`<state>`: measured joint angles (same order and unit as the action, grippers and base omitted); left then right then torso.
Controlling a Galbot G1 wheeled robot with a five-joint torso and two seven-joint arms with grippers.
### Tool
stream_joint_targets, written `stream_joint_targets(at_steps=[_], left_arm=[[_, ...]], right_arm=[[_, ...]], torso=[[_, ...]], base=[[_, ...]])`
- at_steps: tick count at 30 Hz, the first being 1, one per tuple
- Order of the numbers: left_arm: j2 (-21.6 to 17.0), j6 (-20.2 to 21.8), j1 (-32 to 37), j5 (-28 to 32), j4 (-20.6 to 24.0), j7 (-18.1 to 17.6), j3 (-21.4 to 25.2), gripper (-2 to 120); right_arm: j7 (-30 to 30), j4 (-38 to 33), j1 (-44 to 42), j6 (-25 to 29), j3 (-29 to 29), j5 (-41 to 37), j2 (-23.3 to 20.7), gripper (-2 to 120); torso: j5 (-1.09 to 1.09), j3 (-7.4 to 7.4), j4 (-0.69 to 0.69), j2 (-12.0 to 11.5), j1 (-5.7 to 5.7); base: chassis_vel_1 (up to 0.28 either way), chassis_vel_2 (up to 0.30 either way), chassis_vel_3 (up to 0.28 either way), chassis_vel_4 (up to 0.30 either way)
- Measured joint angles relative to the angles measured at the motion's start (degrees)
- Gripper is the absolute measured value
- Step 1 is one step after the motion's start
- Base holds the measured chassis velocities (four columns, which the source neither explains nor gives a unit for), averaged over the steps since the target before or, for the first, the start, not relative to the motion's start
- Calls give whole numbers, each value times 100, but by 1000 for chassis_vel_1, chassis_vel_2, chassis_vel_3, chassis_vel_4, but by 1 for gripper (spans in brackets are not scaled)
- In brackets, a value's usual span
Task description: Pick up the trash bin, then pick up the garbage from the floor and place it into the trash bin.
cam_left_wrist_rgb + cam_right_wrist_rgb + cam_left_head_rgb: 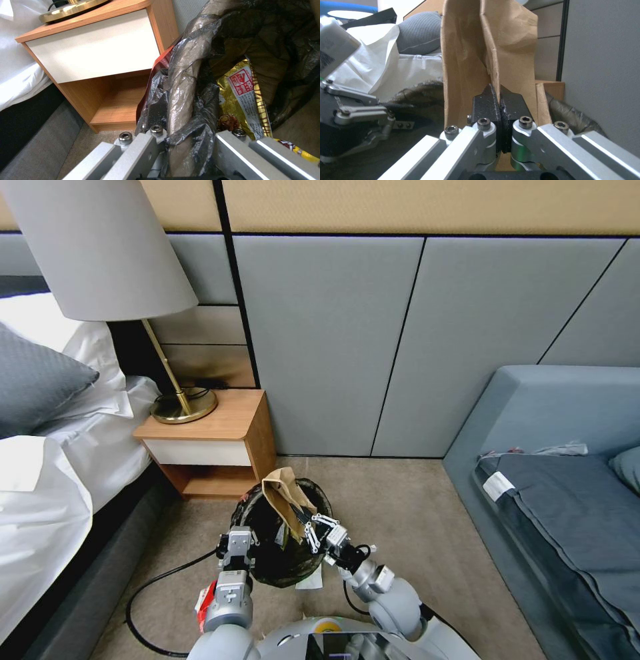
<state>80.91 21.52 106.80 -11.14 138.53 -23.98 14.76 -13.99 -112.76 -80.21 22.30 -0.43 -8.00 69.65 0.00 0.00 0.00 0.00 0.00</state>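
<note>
The trash bin [261, 527], lined with a black crinkly bag, hangs just above the carpet in front of me. My left gripper [241, 539] is shut on its left rim; in the left wrist view the gripper [186, 132] clamps the bag-covered rim [181, 82]. A gold wrapper [245, 97] lies inside and a red wrapper [159, 66] sits against the rim. My right gripper [305, 521] holds a crumpled brown paper bag [283, 497] upright over the bin's mouth. Its black pads [486, 107] are shut on the paper bag [470, 50]. A white paper scrap [311, 581] lies on the floor beneath the bin.
A wooden nightstand [210, 437] with a brass lamp [183, 405] stands just behind the bin. A bed [47, 473] runs along the left, a grey sofa [567, 500] along the right. A black cable [143, 593] loops over the carpet at lower left.
</note>
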Motion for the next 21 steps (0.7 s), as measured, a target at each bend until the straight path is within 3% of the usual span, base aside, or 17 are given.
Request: stream_joint_targets(at_steps=[12,21], left_arm=[[2,0,-19,3,1,4,3,2],[9,0,-38,13,8,4,2,2]], right_arm=[[20,444,13,43,-143,122,125,1],[38,517,-8,29,-140,175,133,28]], torso=[[0,0,0,0,0],[0,0,0,0,0]], base=[[0,0,0,0],[0,0,0,0]])
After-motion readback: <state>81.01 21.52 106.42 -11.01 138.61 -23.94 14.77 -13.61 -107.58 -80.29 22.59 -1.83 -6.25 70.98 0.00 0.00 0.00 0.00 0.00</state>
